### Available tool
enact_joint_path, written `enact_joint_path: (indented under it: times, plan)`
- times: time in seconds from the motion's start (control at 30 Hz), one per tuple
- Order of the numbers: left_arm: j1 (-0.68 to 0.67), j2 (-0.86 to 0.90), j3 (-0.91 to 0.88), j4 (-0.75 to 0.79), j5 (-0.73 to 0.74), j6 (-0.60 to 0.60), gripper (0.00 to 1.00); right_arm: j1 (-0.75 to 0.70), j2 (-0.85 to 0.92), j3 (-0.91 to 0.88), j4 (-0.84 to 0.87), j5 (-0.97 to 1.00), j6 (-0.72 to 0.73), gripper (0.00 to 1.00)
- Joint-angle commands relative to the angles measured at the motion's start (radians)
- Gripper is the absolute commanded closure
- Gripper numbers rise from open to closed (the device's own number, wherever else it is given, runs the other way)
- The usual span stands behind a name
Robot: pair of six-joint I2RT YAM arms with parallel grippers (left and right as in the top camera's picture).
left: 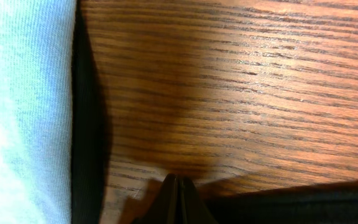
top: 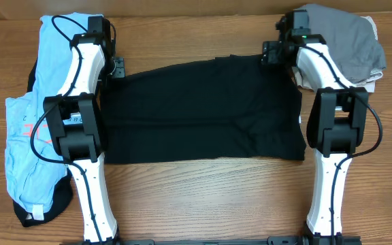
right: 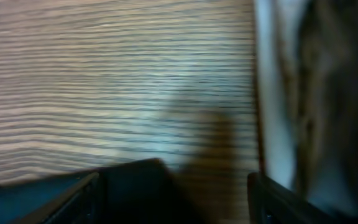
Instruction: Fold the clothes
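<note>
Student: Grippers in this figure, how did they stand?

Arm: My left gripper [top: 118,68] was closed, its fingertips [left: 169,196] pressed together at the far left corner of the black T-shirt [top: 203,112]. Whether any cloth was pinched between them, I could not tell. My right gripper [top: 272,53] stood wide open at the far right corner, its fingers [right: 73,196] well apart and clamping nothing, with dark cloth lying between them.

Student: Shirt position?

Arm: It lay spread flat across the middle of the wooden table [top: 203,204], between my two arms. To my left, a light blue printed garment [top: 26,129] lay over a second black garment [top: 56,201]. At the far right of the table sat a heap of grey cloth [top: 349,37] with a pale layer [top: 373,82] beneath it.
</note>
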Motion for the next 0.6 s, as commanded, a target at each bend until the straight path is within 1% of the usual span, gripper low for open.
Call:
enact_joint_path:
  times: [0.0,0.07,0.27,0.37,0.4,0.43,0.5,0.53,0.57]
  plan:
    - [-0.003,0.021,0.022,-0.004,-0.013,-0.018,0.96,-0.005,0.012,0.007,0.005,-0.051,0.002,0.26]
    - [-0.003,0.021,0.022,-0.005,-0.013,-0.018,0.96,-0.003,0.018,0.007,0.004,-0.083,0.002,0.32]
    - [-0.003,0.021,0.022,-0.009,-0.013,-0.018,0.96,0.030,0.035,0.007,-0.002,-0.106,0.002,0.40]
    - [-0.003,0.021,0.022,-0.010,-0.013,-0.018,0.96,0.044,0.037,0.007,-0.008,-0.105,0.002,0.48]
    - [-0.003,0.021,0.022,-0.010,-0.013,-0.018,0.96,0.047,0.037,0.007,-0.007,-0.102,0.002,0.53]
    - [-0.003,0.021,0.022,-0.012,-0.013,-0.018,0.96,0.047,0.037,0.007,-0.004,-0.098,0.003,0.61]
    - [-0.003,0.021,0.022,-0.014,-0.014,-0.018,0.96,0.047,0.037,0.012,-0.002,-0.098,0.004,0.82]
    - [-0.003,0.021,0.022,-0.016,-0.014,-0.018,0.96,0.047,0.037,0.018,-0.003,-0.098,0.011,0.89]
    - [-0.003,0.021,0.022,-0.018,-0.014,-0.018,0.96,0.042,0.037,0.026,-0.007,-0.096,0.024,0.94]
